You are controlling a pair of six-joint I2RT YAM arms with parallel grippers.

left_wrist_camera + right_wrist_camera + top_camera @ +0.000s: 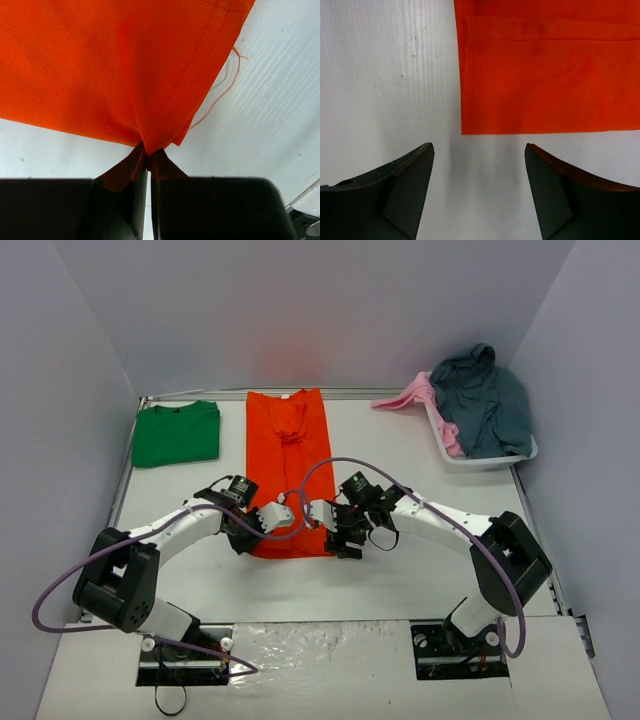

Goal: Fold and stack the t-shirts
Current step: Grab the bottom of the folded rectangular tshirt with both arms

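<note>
The bright orange t-shirt (pixel 290 445) lies mid-table, folded into a long narrow strip running away from me. The green t-shirt (pixel 177 433) rests folded flat at the far left. My left gripper (pixel 266 527) is shut on the orange shirt's near left hem corner; in the left wrist view the cloth (pixel 125 65) bunches into the pinched fingertips of the left gripper (pixel 148 149), and a loose thread hangs beside it. My right gripper (pixel 338 532) stands open just short of the near right corner. In the right wrist view the hem (pixel 545 80) lies beyond the right gripper (pixel 479 150), with bare table between the fingers.
A white basket (pixel 470 462) at the far right holds a grey-blue garment (pixel 490 400) and a pink one (pixel 410 395) spilling over its rim. Grey walls close in the table on three sides. A purple cable loops over the orange shirt between the arms.
</note>
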